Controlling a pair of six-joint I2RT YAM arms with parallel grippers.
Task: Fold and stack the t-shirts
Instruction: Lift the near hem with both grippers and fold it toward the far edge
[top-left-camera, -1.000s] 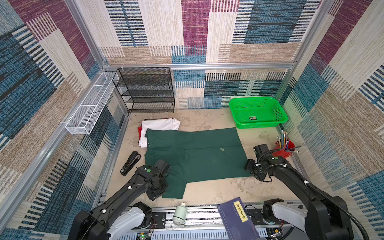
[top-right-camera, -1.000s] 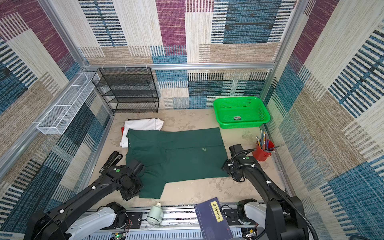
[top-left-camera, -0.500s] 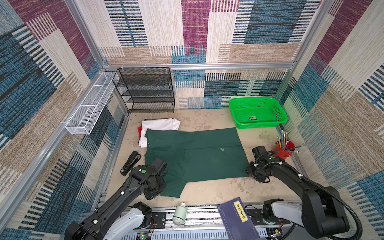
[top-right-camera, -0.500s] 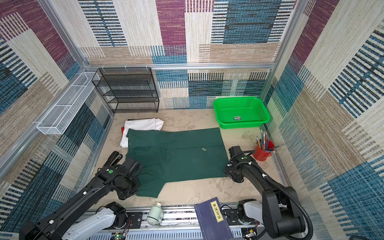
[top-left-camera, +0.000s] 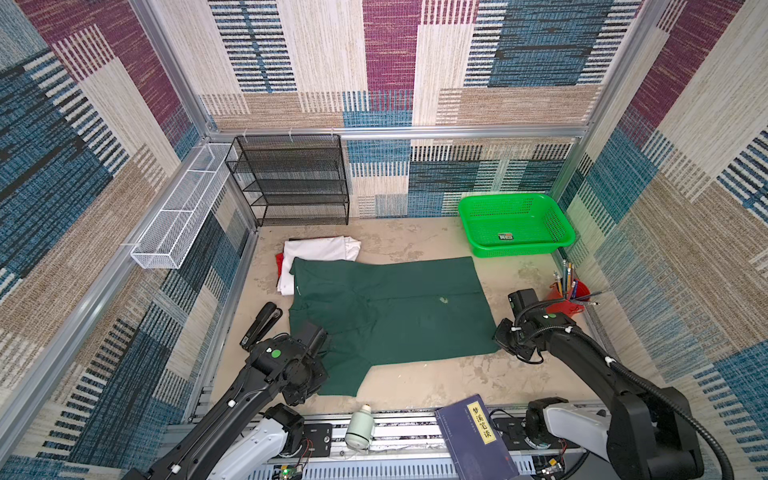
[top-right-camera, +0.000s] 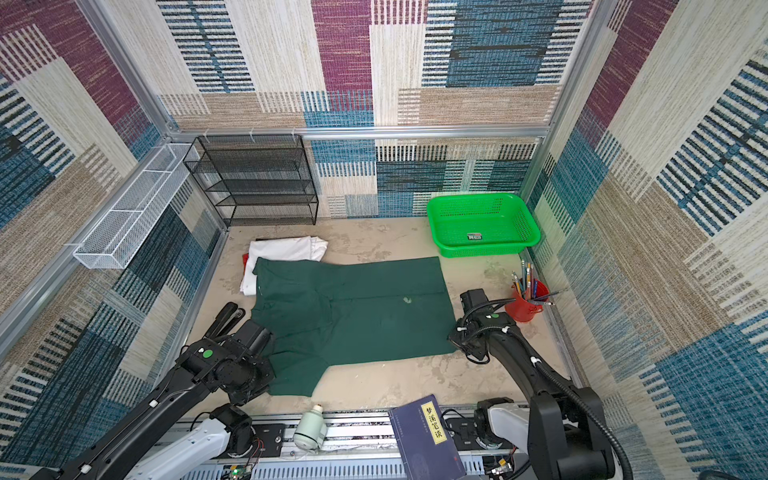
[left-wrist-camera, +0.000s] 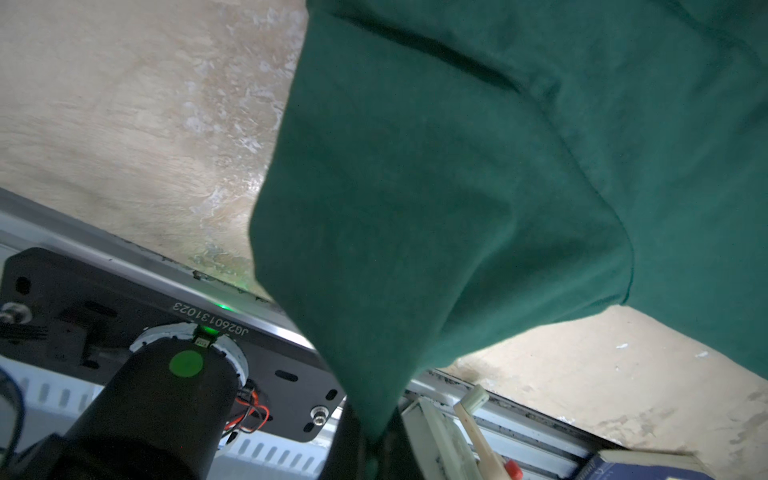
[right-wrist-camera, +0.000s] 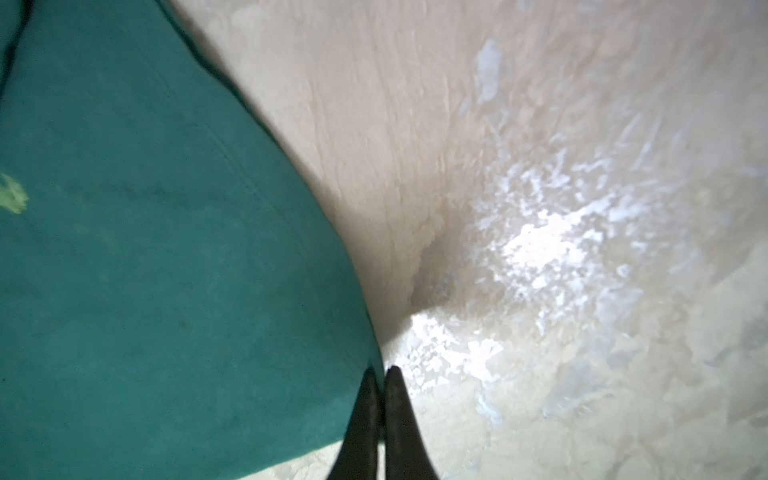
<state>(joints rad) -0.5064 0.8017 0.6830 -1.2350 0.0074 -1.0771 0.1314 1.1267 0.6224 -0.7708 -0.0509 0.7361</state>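
near edge, on the rail (top-left-camera: 407, 432): bottle (top-left-camera: 359, 428) lying on its side. Blue book (top-left-camera: 473, 440) just right of it, propped at a tilt.

left gripper (left-wrist-camera: 374, 440): clamped on the green shirt (top-left-camera: 395, 316) at its near-left sleeve. Left wrist view shows cloth bunching up off the bench (top-left-camera: 436, 378) and running down between the fingers (left-wrist-camera: 347, 453). In both top views the wrist covers the pinch point.

right gripper (right-wrist-camera: 380, 386): fingers (right-wrist-camera: 365, 415) pressed together, low on the bench at the shirt's near-right corner. Tips sit right on the hem edge. Can't tell if any cloth is caught between them.

green shirt: spread flat across mid-bench, long side running left to right. One sleeve sticks out toward the near edge on the left. Small pale spot (top-left-camera: 444, 299) right of centre.

left edge: black stapler (top-left-camera: 259, 324) near the shirt's left side, not touching it.

right edge: red pencil cup (top-left-camera: 567, 297), just behind the right arm.

further back, left: white shirt (top-left-camera: 320, 251), folded, with the green shirt's far-left corner lying over it. Red shirt (top-left-camera: 279, 262) under the white one, only a sliver showing at its left.

far-right corner: green basket (top-left-camera: 517, 249) with a small label (top-left-camera: 505, 237) inside. Far-left corner: black mesh rack (top-left-camera: 291, 183) against the back wall. White wire tray (top-left-camera: 178, 216) hung on the left wall.
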